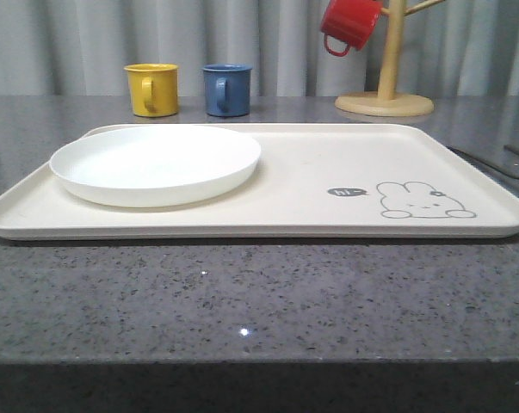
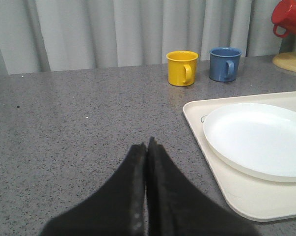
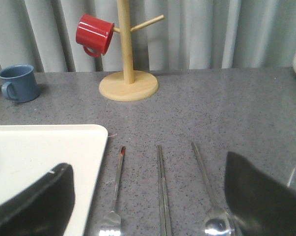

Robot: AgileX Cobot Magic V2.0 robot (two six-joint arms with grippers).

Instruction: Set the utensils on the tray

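Note:
The cream tray [image 1: 328, 185] with a rabbit drawing lies across the grey table, and a white plate [image 1: 156, 163] rests on its left part. On the table just right of the tray [image 3: 44, 147] lie a fork [image 3: 117, 187], a pair of chopsticks [image 3: 162, 191] and a spoon [image 3: 206, 187], side by side. My right gripper [image 3: 148, 164] hangs open above them, one finger over the tray's corner and the other past the spoon, holding nothing. Left of the tray [image 2: 221, 191] and plate [image 2: 260, 137], my left gripper [image 2: 148, 145] is shut and empty over bare table.
A yellow mug [image 1: 151, 89] and a blue mug [image 1: 226, 89] stand behind the tray. At the back right a red mug [image 1: 349, 24] hangs on a wooden stand [image 1: 385, 103]. A curtain closes the far side, and the table's front edge runs below the tray.

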